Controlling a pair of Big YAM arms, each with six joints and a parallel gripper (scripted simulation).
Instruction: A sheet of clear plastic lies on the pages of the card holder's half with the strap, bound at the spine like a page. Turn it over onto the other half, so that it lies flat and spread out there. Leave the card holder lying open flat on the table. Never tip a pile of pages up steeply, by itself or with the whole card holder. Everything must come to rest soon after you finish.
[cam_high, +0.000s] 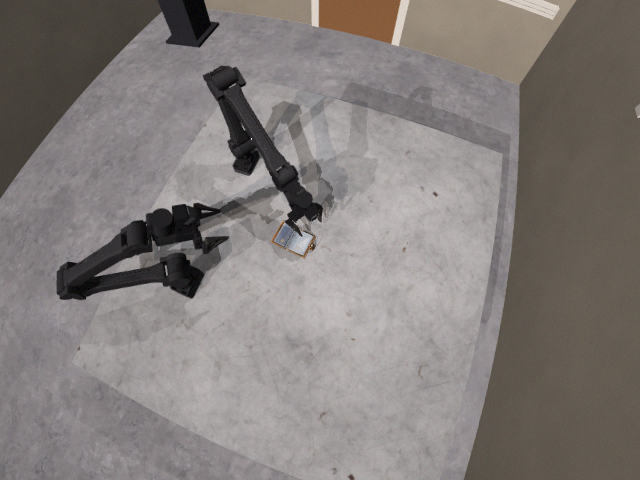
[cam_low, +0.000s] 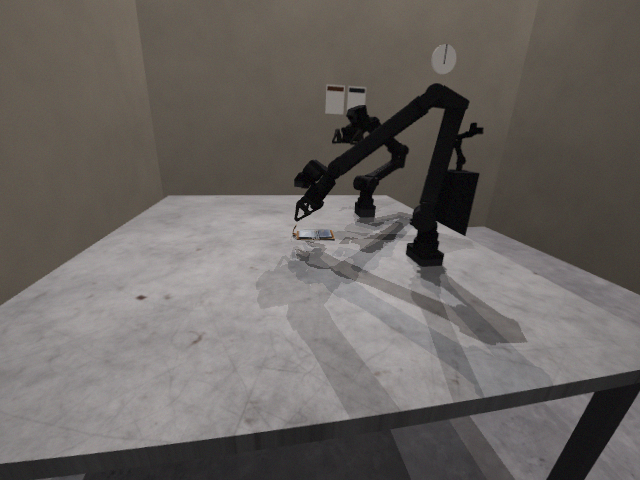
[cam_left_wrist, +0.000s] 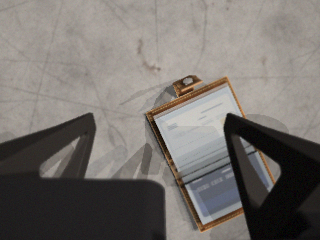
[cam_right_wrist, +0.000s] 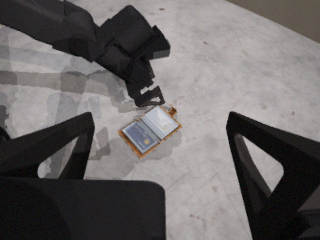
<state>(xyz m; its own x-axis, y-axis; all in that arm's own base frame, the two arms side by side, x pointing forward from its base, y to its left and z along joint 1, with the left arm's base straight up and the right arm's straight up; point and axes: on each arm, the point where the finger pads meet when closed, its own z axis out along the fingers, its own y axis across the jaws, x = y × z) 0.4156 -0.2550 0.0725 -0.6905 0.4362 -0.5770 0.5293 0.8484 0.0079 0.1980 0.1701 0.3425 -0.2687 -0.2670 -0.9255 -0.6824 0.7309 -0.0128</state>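
Jaws on both arms stand wide and hold nothing: the left gripper (cam_high: 309, 226) (cam_low: 299, 214) (cam_left_wrist: 159, 120) (cam_right_wrist: 157, 90) above the open card holder (cam_high: 293, 239) (cam_low: 315, 235) (cam_left_wrist: 187, 135) (cam_right_wrist: 150, 131), the right gripper (cam_high: 223, 225) (cam_low: 337, 137) (cam_right_wrist: 160, 119) well apart from it. The holder lies on the worktop (cam_high: 361, 310) (cam_low: 206, 361) (cam_left_wrist: 50, 50) (cam_right_wrist: 210, 175); its clear sheet is hard to make out.

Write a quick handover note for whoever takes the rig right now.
Left gripper: open, above the holder, nothing held.
Right gripper: open, off to the side, nothing held.
Card holder: open flat on the table; strap free of both grippers.
Done: no turn evident; clear sheet hard to distinguish.
Left: turn sheet onto the strapless half, spread flat; avoid steep tipping.
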